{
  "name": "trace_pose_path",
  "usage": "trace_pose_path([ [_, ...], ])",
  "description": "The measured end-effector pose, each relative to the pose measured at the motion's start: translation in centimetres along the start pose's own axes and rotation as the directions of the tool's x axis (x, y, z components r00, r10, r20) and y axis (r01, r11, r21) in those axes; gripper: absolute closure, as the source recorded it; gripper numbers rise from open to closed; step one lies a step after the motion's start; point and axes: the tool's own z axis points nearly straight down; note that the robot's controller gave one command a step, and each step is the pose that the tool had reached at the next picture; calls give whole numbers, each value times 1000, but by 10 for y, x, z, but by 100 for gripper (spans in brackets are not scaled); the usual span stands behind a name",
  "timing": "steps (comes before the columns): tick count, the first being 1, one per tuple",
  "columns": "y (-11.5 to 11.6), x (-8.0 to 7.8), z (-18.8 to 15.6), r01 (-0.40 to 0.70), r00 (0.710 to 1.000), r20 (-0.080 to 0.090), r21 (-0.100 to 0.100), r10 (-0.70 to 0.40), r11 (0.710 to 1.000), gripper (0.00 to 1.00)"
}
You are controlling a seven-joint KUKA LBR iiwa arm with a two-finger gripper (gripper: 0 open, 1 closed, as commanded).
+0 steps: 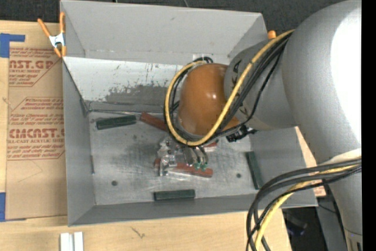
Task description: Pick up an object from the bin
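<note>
My gripper (174, 160) is low over the bin floor, just below the middle, under the arm's orange dome. Right beside it, on its lower right, lies a small flat reddish piece with a green end (198, 170); I cannot tell whether the gripper touches it. A reddish-brown strip (154, 121) lies up and to the left, its right end hidden by the arm. A dark bar (174, 195) rests near the front wall, below the gripper.
A dark green bar (116, 122) lies at the left by the back slope. Another dark bar (254, 168) lies along the right wall. The arm covers the bin's upper right part. Bare floor shows at the lower left.
</note>
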Motion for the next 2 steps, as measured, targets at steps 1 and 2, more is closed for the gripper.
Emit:
trace_pose_path([
  [1, 0, 0, 0, 0, 1000, 1, 0, 0, 1000, 100],
  [2, -4, 15, -139, 24, 1000, 6, 2, -24, 1000, 100],
])
